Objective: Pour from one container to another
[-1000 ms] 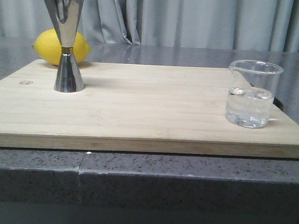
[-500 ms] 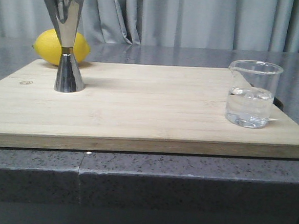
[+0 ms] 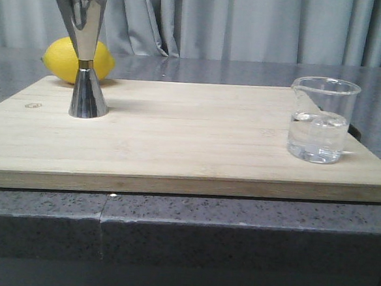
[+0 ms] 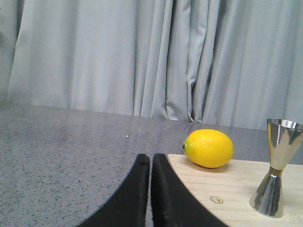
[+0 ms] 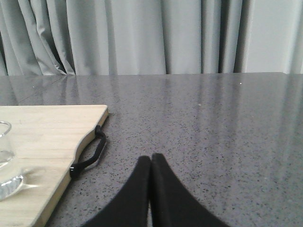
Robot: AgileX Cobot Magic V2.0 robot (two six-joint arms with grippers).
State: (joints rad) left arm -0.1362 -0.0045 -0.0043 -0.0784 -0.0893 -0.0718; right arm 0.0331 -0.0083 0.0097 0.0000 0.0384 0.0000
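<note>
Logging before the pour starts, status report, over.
Left gripper and right gripper shut, empty, off the board. Beaker upright, liquid inside; jigger upright across the cutting board. Lemon behind jigger; path clear.

We see a cutting board (image 3: 178, 135) on a counter (image 3: 236, 231): a jigger (image 3: 84, 57) stands on its left, a lemon (image 3: 65, 59) just behind it, a beaker (image 3: 319, 119) on its right.
</note>
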